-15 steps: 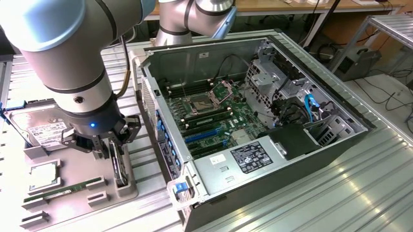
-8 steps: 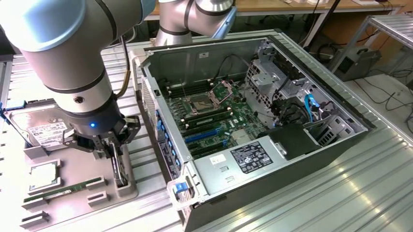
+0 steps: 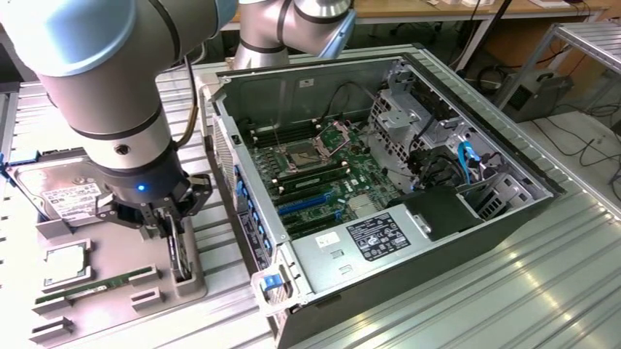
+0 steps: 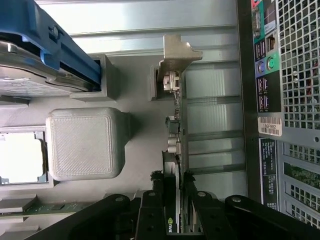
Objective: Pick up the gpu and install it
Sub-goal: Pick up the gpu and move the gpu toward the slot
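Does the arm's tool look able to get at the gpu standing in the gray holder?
Probably yes: the tool is right at the upper edge of the gpu, the card stands on edge in the gray holder, and nothing lies between them.

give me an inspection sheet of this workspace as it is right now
surface: slatted metal table, grey parts tray beside the open pc case
job's things: gpu standing on edge in the tray, not yet in the case
clutter: hard drive, cpu, ram stick in the tray
grippers: gripper down at the gpu
cables: blue cable inside the case; black cables on the floor
surroundings: metal rack at the exterior view's right
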Tool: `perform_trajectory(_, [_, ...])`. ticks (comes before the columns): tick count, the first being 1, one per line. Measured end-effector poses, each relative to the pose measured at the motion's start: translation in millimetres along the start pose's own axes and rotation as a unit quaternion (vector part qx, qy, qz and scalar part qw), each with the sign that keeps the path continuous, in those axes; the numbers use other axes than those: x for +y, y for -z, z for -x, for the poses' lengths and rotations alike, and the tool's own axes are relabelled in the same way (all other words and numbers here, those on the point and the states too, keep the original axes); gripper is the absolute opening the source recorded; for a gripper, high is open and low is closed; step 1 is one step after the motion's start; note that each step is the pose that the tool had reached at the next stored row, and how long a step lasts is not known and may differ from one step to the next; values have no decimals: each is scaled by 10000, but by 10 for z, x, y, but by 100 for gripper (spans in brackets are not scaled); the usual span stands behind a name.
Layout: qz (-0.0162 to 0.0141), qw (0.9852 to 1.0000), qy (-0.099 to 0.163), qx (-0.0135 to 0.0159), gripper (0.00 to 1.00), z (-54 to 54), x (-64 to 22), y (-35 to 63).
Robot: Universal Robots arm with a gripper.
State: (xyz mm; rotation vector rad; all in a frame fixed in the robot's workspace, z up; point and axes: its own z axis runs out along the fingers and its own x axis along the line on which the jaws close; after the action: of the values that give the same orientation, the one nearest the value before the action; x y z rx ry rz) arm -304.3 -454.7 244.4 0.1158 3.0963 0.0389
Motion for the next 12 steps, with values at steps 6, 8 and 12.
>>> perform_trajectory(6, [-9,9997,144,209,26,54,2,23])
perform_trajectory(8, [-8,9995,203,234,26,63,2,39])
perform_trajectory(12, [-3,9993,275,262,26,87,5,70])
